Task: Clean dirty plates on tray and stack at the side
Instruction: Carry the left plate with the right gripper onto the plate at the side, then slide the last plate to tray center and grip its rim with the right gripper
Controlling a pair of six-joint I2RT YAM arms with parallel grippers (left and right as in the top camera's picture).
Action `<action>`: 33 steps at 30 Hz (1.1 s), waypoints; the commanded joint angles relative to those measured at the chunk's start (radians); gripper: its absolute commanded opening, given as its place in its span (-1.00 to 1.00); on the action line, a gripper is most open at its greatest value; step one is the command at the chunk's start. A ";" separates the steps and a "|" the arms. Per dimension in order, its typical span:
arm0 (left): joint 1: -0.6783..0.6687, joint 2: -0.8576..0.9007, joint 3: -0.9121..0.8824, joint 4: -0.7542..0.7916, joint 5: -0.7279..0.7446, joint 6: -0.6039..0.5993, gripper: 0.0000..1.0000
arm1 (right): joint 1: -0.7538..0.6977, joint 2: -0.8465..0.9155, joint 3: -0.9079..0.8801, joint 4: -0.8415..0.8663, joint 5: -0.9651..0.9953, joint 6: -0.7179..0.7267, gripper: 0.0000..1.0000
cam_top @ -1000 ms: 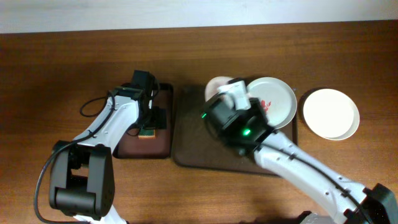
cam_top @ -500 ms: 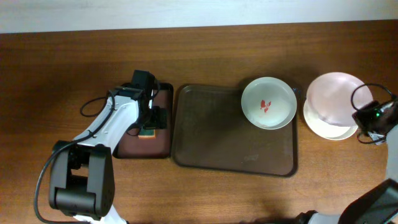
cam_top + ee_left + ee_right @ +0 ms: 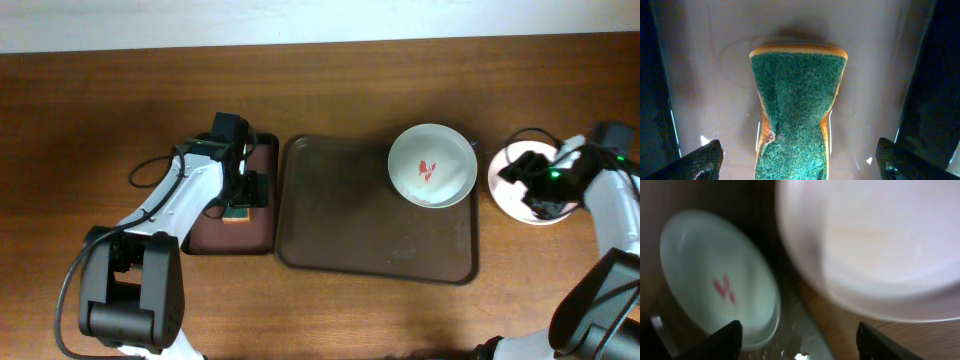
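A white plate [image 3: 432, 165] with red smears lies at the far right corner of the large brown tray [image 3: 350, 220]; the right wrist view shows this smeared plate [image 3: 715, 280] too. To the right of the tray, clean white plates [image 3: 503, 192] sit stacked on the table. My right gripper [image 3: 532, 186] hovers over that stack, and in the wrist view the right gripper [image 3: 802, 340] is open and empty, with the top plate [image 3: 875, 245] blurred. My left gripper [image 3: 799, 162] is open astride a green and orange sponge [image 3: 797, 110] without touching it.
The sponge [image 3: 237, 212] lies on a smaller dark tray [image 3: 215, 235] left of the big one, under my left gripper [image 3: 243, 192]. A white wall runs along the table's far edge.
My right arm swung from above the tray to the right with a plate, laid it on the stack and opened its jaws. The left arm has not moved.
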 commanded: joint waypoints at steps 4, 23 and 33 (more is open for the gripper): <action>0.002 -0.022 0.008 0.000 0.003 0.005 0.92 | 0.244 0.025 0.013 -0.035 0.208 0.027 0.18; 0.002 -0.022 0.008 0.000 0.003 0.005 0.93 | 0.403 0.195 0.013 0.027 0.078 0.094 -0.92; 0.002 -0.022 0.008 0.000 0.003 0.005 0.93 | 0.584 0.194 0.040 0.047 0.026 0.113 0.02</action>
